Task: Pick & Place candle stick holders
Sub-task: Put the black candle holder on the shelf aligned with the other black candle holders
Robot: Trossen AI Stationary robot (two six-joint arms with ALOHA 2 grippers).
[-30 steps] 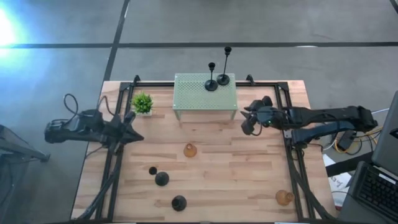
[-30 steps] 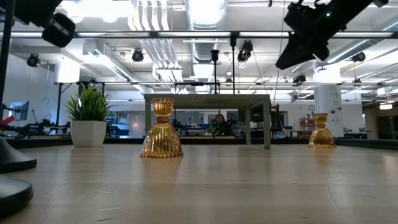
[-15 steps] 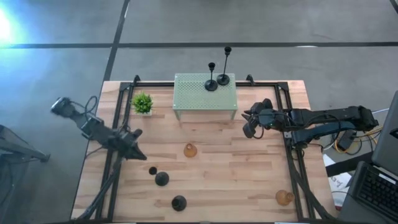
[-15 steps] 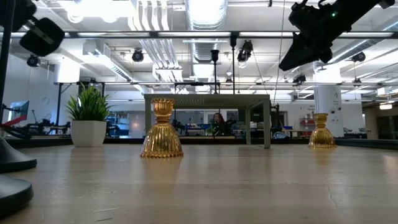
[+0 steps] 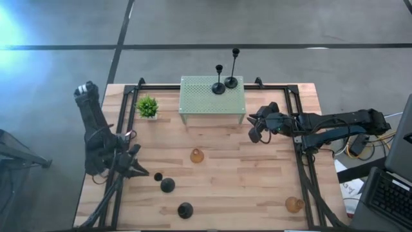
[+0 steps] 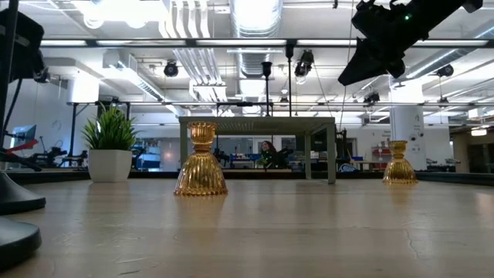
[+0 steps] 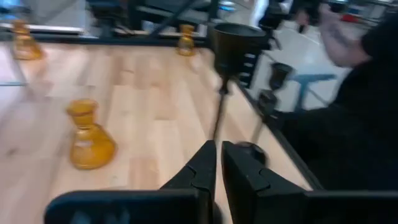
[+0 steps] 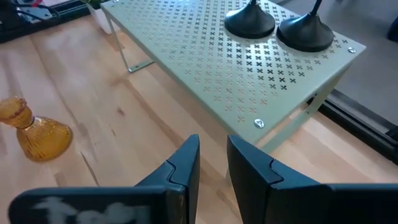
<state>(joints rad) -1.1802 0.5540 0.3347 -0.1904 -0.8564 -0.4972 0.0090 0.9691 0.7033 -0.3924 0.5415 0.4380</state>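
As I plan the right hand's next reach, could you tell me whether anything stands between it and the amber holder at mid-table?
Nothing visible does. Only bare table lies between the right hand and the amber holder. The stand sits farther back, off that line.

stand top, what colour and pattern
Pale green stand, punched all over with small cross-shaped holes; clearest in the right wrist view.

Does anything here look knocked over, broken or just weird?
Nothing stands out. Two black candle holders stand upright on the green perforated stand, the amber holder sits upright on the table, and the plant is upright too.
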